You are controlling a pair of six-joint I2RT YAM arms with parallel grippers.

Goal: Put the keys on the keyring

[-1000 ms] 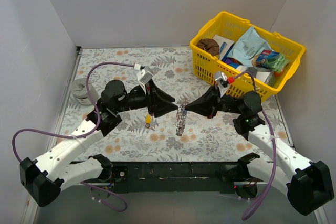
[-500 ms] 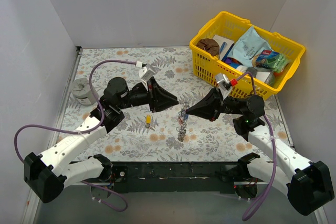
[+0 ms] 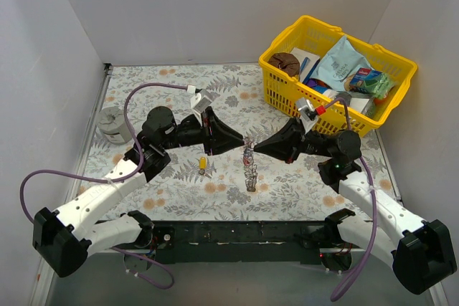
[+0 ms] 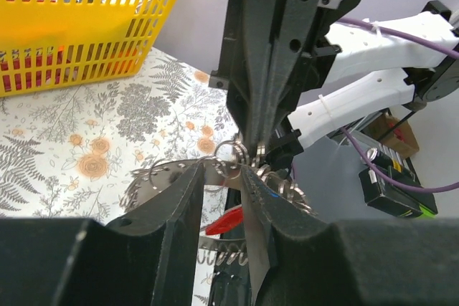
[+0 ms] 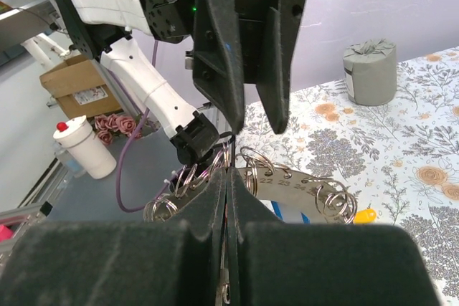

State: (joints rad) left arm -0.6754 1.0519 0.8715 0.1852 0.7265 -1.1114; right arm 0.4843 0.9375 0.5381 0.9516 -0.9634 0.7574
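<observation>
Both end effectors meet mid-surface: the right end effector [image 3: 257,147] is clenched on the keyring [image 3: 249,165], while the left end effector [image 3: 240,142] is parted around it. A yellow key [image 3: 203,164] lies nearby.

I have both arms reaching inward over the middle of the table, wrists level, tips meeting nose to nose. My left gripper [image 3: 240,142] comes in from the left with its fingers [image 4: 188,195] parted by a narrow gap. My right gripper [image 3: 256,147] comes in from the right, its fingers [image 5: 215,198] pressed together. Both forearms run back toward the bases at the near edge.
</observation>
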